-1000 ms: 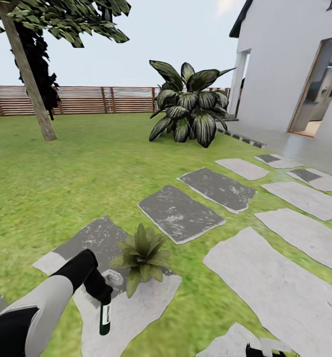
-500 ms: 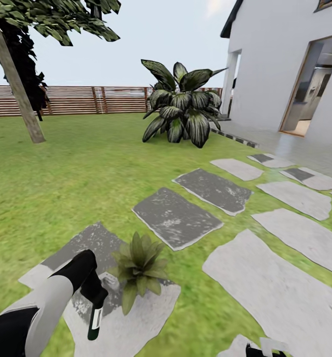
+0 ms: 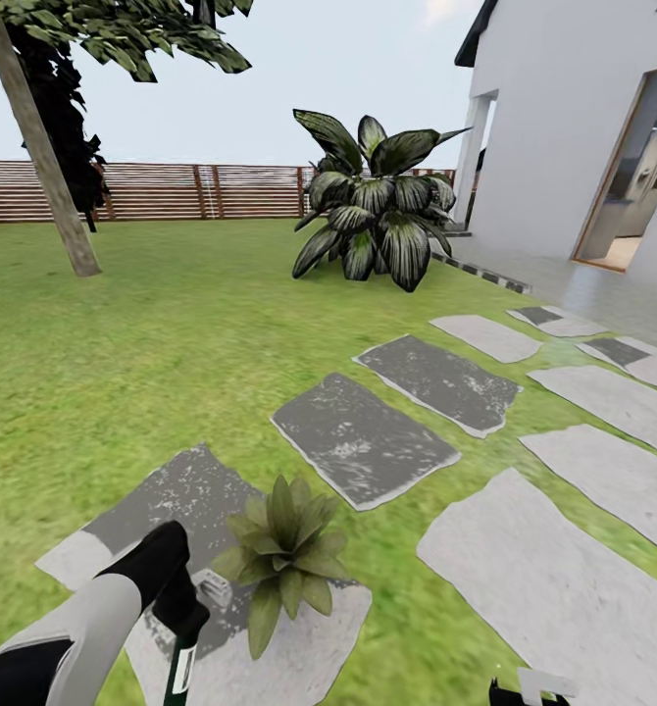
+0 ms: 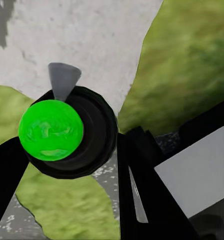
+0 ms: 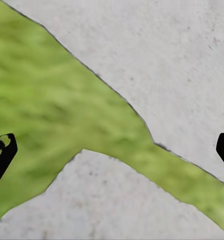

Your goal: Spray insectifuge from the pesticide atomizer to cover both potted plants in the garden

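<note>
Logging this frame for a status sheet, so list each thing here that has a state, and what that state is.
Left end effector: shut on the spray bottle.
Spray bottle: held, hanging downward over a stepping stone.
Potted plant: upright on that stone, beside the bottle, not touched.
Right end effector: open, nothing between its fingers, above grass and stone.
House door: open.

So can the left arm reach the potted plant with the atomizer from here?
Probably yes: the left gripper holds the atomizer just beside the potted plant, apart from its leaves, with only bare stepping stone between them.
</note>
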Available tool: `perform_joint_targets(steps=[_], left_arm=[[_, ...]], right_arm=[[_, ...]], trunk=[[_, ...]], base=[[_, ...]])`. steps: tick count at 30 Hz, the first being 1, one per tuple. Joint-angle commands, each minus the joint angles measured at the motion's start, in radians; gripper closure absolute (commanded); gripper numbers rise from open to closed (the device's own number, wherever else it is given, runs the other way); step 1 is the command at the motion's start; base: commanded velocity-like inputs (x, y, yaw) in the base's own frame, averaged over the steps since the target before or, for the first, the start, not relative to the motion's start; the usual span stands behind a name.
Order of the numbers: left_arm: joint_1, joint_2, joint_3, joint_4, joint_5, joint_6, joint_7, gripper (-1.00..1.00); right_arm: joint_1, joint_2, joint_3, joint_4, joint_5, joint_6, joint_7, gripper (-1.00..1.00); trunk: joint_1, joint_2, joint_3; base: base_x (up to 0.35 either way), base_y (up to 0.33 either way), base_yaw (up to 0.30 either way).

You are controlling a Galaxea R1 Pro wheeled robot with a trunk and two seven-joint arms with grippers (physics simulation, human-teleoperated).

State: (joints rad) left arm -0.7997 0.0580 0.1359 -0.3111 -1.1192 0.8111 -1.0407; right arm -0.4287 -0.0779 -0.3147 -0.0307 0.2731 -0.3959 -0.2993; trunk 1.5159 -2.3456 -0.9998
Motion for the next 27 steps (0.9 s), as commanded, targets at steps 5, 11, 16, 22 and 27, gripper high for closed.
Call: perform_joint_targets(steps=[5,11,16,22,27], left_arm=[[0.002,0.006,0.01,0.005,-0.01,0.005,0.012,1.0],[0.003,0.026,0.011,0.005,-0.01,0.005,0.034,1.0],[0.021,0.033,0.009,-0.007,-0.008,0.004,0.035,1.0],[0.01,0.025,0.011,-0.069,-0.009,0.008,0.031,1.0],[0.016,0.022,0.009,-0.092,-0.011,0.008,0.031,1.0]], right_arm=[[-0.001,0.001,-0.006,0.001,0.011,-0.003,-0.007,-1.0],[-0.001,0.009,-0.007,0.0,0.009,-0.003,-0.009,-1.0],[-0.001,0.007,-0.008,-0.004,0.008,-0.003,-0.009,-1.0],[-0.001,0.003,-0.009,-0.006,0.008,-0.003,-0.009,-1.0],[-0.001,0.003,-0.009,-0.005,0.008,-0.003,-0.009,-1.0]], trunk=[[0.0,0.0,-0.001],[0.0,0.0,-0.001],[0.007,-0.014,-0.01],[0.03,-0.056,-0.038],[0.05,-0.091,-0.061]], base=[[0.002,0.0,0.0],[0.0,0.0,0.0],[0.0,0.0,0.0],[0.0,0.0,0.0],[0.0,0.0,0.0]])
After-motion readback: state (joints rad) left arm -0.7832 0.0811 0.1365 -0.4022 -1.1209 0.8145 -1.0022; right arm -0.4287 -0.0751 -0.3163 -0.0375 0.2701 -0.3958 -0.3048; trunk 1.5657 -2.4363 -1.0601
